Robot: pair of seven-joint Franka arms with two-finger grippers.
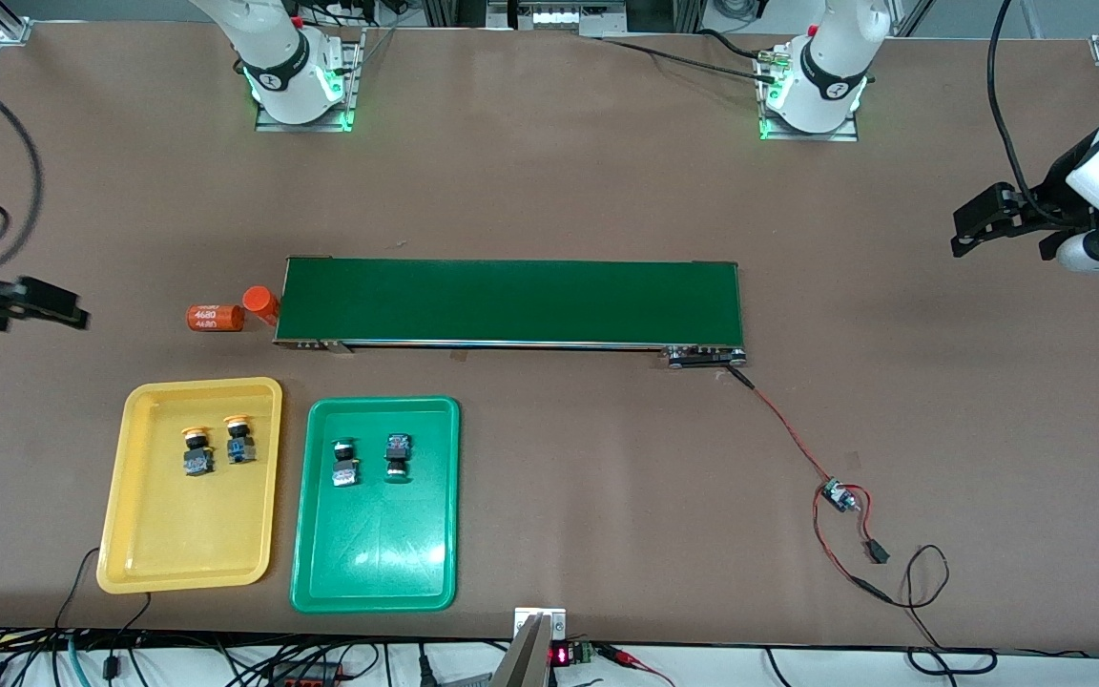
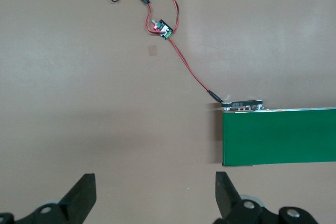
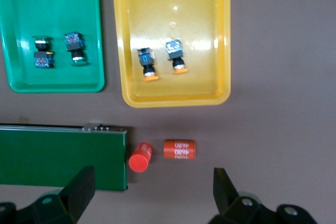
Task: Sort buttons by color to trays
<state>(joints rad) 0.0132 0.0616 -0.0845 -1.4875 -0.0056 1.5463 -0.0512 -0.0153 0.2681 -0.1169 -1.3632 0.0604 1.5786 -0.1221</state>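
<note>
Apparently finished, judging by how things lie: both yellow-capped buttons [image 1: 196, 450] [image 1: 238, 437] lying side by side in the yellow tray [image 1: 130, 477], low in the front view toward the right arm's end of the bench [image 1: 893, 429]. Both green-capped buttons [image 1: 345, 463] [image 1: 398, 456] also side by side, in the green tray [image 1: 306, 534] just beside the yellow one, nearer mid-frame. All four sitting in the upper half of their trays, apart from the rims and on their sides as far as can be told. No button seen on the dark-green conveyor belt [image 1: 511, 301] at mid-frame, nor loose on the bench. So nothing left to sort as far as visible; at most a retreat of the arms. Two orange cylinders [image 1: 216, 318] [image 1: 261, 303] off the belt's end, above the yellow tray in the frame, not part of the sort. Right pincer [image 1: 72, 310] up in the air at the frame's edge by the right arm's end, spread wide, gripping nothing; in its wrist view [image 3: 152, 187] over the cylinders and the belt's end, trays and buttons well apart from it at the top of that frame. Left pincer [image 1: 964, 229] at the frame's edge by the left arm's end, waiting, likewise spread wide and empty; in its wrist view [image 2: 155, 192] over bare bench off the belt's end, no button or tray in sight.
</note>
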